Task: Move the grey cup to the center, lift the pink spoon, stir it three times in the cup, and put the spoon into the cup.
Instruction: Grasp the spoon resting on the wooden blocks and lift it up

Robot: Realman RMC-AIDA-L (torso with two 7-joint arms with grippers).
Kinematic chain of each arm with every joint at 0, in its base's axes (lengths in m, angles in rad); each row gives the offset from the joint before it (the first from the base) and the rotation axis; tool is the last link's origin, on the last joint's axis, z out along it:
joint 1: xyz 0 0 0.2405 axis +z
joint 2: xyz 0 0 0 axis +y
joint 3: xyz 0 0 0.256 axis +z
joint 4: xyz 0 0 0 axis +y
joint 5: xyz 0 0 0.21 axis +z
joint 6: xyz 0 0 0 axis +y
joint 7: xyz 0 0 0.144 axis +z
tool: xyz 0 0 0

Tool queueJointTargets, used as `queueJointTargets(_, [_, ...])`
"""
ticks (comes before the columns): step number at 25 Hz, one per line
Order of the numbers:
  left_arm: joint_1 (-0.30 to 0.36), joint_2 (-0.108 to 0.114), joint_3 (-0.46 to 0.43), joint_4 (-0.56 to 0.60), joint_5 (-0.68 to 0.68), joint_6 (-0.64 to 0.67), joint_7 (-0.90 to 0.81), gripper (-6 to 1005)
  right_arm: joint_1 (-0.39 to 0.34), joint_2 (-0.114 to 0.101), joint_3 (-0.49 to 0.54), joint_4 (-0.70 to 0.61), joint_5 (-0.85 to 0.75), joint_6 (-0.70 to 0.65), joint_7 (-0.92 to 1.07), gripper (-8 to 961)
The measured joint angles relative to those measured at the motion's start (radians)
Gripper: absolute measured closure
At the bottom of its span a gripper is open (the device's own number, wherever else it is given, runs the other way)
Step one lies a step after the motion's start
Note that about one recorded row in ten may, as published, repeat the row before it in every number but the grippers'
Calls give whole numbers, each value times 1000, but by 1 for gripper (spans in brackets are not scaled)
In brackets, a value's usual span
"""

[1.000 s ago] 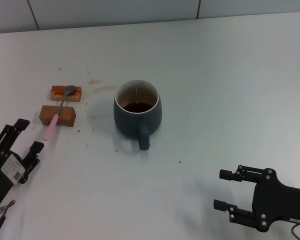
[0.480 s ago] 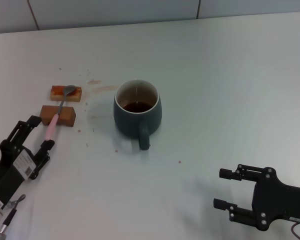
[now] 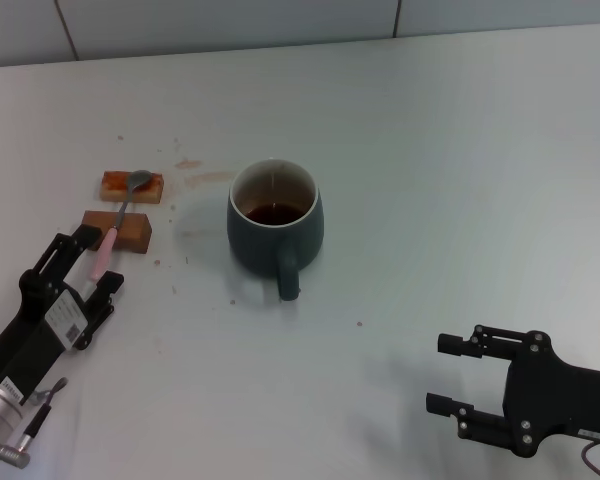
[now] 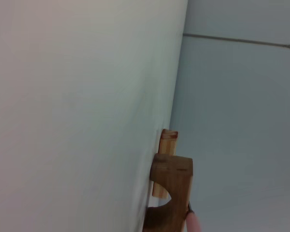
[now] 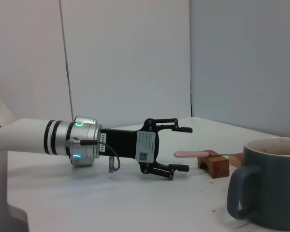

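Two brown blocks (image 3: 130,208) at the table's (image 3: 460,150) ten o'clock carry the pink spoon (image 3: 114,229). The left gripper (image 3: 99,259) is held wide open around the handle's tip, gripping nothing. The grey cup (image 3: 275,229) stands centrally. The right gripper (image 3: 448,374), at five o'clock, is spread open and empty.

Bright, even overhead light, no harsh glare. Soft faint shadows fall under the grey cup (image 3: 275,226) and beside the right gripper (image 3: 448,376) on the white table (image 3: 460,150). Head view crisp; left wrist view soft, its brown blocks (image 4: 170,193) slightly blurred.
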Motion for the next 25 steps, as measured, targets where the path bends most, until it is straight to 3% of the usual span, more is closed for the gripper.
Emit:
queueJointTargets(8, [-25, 0, -4, -9, -6, -6, 14, 203, 0, -1, 0, 0, 0, -2, 1, 329])
queueJointTargets(14, [-33, 0, -13, -4, -6, -10, 22, 287, 3, -1, 0, 0, 0, -4, 1, 329])
queueJointTargets(25, [-43, 1, -14, -3, -7, -39, 24, 303, 13, -2, 0, 0, 0, -4, 12, 328])
